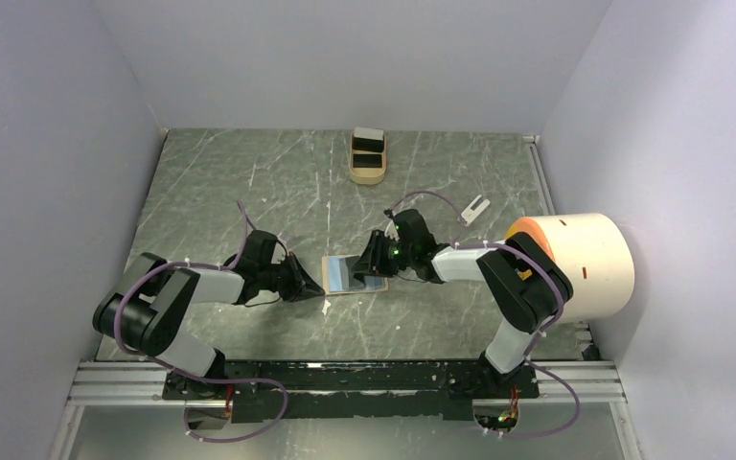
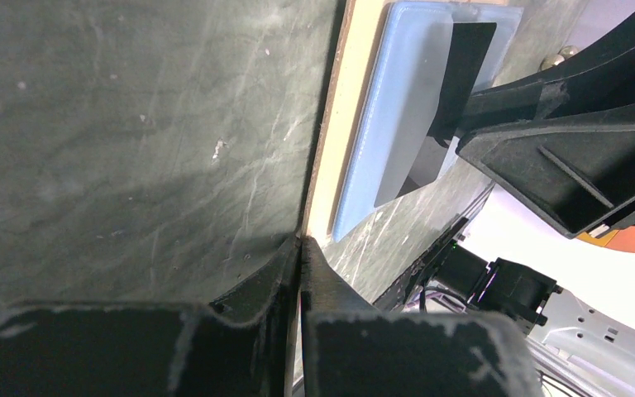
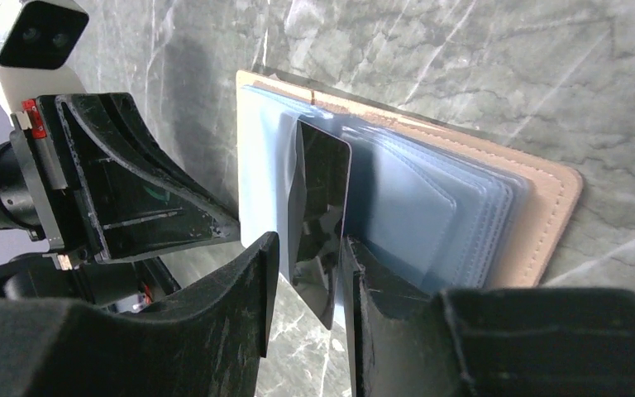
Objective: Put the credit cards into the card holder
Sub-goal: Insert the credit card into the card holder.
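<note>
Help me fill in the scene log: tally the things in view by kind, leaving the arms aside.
1 card holder
1 black card, between the right gripper's open fingers
1 tan tray; the cards in it are too small to count
1 small white piece
1 big pale cylinder
Total: 5

Left claw (image 2: 299,263) pinching card holder (image 2: 341,124) edge, right claw (image 2: 456,126) part open around black credit card (image 2: 465,58) against it

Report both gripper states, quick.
Left gripper: shut on the edge of the card holder.
Right gripper: part open around a black credit card.
</note>
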You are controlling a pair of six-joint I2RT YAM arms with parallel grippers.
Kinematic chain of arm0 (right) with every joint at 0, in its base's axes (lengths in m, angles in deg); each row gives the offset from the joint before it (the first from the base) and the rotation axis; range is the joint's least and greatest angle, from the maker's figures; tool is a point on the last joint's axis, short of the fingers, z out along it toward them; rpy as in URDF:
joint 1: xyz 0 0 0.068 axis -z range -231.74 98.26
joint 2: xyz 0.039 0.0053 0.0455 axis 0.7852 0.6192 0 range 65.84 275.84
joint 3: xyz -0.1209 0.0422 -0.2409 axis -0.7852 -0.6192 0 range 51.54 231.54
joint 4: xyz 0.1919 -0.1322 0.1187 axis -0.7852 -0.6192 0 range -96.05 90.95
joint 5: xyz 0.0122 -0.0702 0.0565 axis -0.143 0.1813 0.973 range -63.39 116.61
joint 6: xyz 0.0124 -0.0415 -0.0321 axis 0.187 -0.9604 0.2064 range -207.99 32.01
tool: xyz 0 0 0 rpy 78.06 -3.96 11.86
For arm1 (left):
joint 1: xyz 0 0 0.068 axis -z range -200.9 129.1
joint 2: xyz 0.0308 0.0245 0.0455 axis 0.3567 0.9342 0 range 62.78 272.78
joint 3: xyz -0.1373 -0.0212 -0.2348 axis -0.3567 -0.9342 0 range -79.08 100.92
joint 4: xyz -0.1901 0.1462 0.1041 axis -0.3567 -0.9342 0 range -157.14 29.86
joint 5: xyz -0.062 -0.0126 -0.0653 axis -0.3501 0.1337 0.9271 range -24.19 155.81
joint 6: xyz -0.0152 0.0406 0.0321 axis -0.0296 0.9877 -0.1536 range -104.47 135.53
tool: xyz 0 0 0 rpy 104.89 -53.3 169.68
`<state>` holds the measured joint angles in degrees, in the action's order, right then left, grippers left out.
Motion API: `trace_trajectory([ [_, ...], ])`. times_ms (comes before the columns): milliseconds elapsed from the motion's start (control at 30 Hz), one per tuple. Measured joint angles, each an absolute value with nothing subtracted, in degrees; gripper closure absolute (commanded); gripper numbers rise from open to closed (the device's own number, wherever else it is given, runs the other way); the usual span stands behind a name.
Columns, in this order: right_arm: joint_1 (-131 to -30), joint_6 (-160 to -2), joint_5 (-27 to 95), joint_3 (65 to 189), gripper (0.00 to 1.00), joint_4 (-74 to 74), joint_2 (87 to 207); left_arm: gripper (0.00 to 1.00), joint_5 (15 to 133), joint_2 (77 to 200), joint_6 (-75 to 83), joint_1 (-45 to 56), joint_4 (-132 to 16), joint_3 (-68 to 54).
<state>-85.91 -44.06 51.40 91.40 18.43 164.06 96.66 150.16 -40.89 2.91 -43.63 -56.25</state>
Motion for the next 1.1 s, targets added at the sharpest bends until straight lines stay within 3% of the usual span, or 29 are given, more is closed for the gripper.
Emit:
trace_trajectory([
  [1100,-90.09,-43.21,53.02,94.98,0.48,16.0,165.67,0.91,96.96,150.33,-41.57,3.5,-43.24,-56.43],
])
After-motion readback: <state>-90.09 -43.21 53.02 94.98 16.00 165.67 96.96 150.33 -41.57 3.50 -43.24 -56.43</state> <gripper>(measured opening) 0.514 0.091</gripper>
